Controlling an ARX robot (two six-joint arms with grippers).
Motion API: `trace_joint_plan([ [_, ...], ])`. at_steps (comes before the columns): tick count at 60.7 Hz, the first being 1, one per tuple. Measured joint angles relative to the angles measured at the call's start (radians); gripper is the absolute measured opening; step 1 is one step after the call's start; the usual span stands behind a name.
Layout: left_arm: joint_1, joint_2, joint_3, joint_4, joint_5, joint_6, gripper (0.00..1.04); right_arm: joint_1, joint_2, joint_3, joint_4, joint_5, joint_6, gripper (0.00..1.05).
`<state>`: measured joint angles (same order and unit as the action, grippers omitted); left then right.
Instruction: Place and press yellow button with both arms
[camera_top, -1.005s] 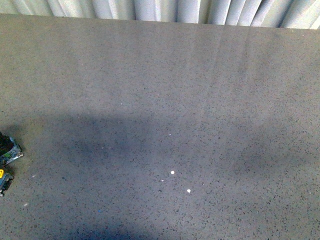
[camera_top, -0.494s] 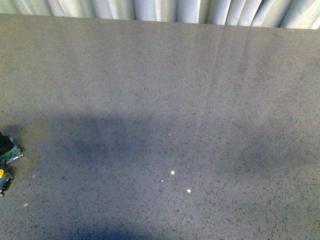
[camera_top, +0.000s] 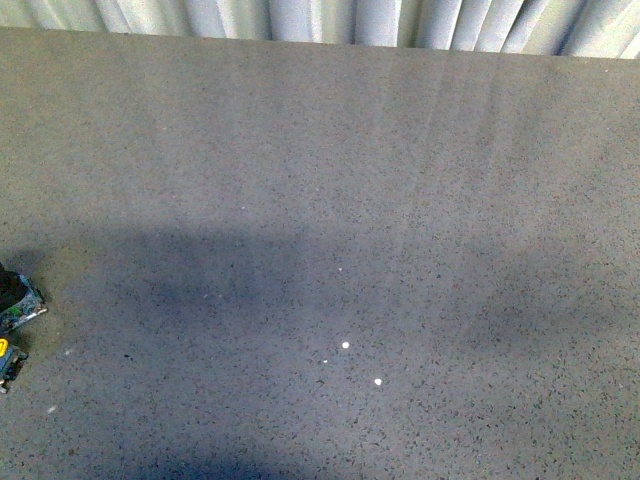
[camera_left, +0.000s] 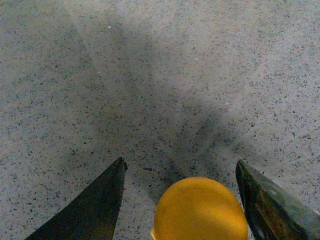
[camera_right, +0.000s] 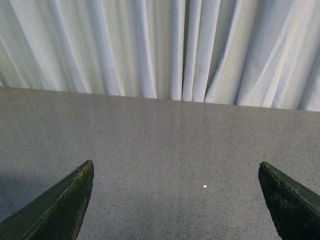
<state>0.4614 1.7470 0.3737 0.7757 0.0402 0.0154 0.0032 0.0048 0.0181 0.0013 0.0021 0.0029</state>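
Apparently the placing step: the yellow button (camera_left: 200, 212) sits between the fingers of the left gripper (camera_left: 180, 161), far back toward the palm.

Its round cap nearly meets one finger and leaves a gap to the other. The body below the cap is hidden, so I cannot tell whether the fingers clamp it or merely straddle it. Beyond the fingertips lies only the speckled grey table (camera_left: 150, 75), crossed by a shadow. The right gripper (camera_right: 176, 164) is spread wide with nothing between its fingers, facing across the table toward a pale curtain (camera_right: 150, 45). The button looks light, rigid and hard. Its domed cap is smooth, probably slippery and sprung, so the body beneath seems the better place to grip, leaving the cap free for pressing.
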Motion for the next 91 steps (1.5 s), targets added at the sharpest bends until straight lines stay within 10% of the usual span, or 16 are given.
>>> trace_joint_plan([
  [34,-0.018,0.004,0.002,0.004,-0.001,0.006,0.35,0.0,0.0,0.0,0.0,0.0,0.0,0.96],
  [91,-0.072,-0.249,0.03,-0.217,-0.001,0.015,0.34,0.0,0.0,0.0,0.0,0.0,0.0,0.96],
])
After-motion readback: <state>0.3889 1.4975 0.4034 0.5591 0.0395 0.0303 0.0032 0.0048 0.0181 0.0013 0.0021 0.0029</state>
